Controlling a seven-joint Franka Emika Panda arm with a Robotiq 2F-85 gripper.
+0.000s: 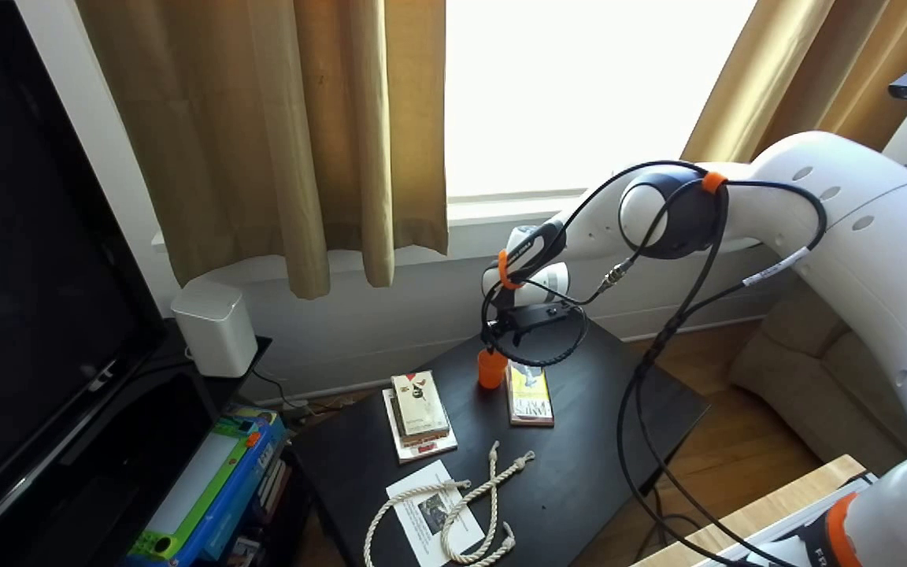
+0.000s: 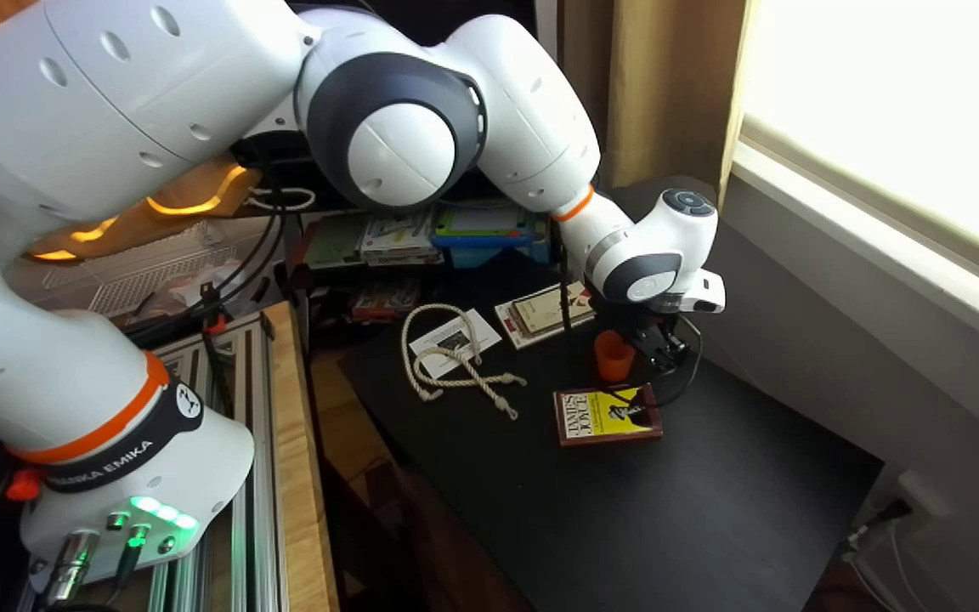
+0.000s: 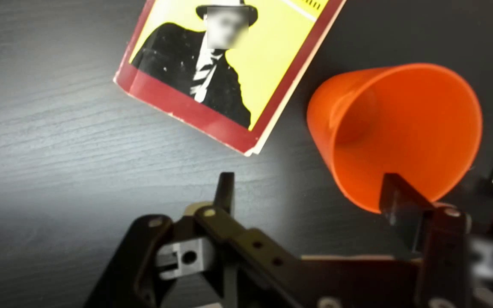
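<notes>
Two dark, hinged fingers (image 3: 226, 190) stand spread apart, one overlapping the rim of a smooth, tapered orange cup (image 3: 400, 128) in the wrist view, contact unclear. The cup stands upright on the grained black worktop (image 3: 58, 149), just beside a scuffed red-and-yellow paperback (image 3: 229, 77); farther out, twisted rope (image 1: 493, 484) crosses a printed sheet (image 1: 431, 512) near stacked books (image 1: 420, 405).

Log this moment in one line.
gripper: open, one finger overlapping cup in wrist view | cup: upright beside book | rope: partly over paper on table
</notes>
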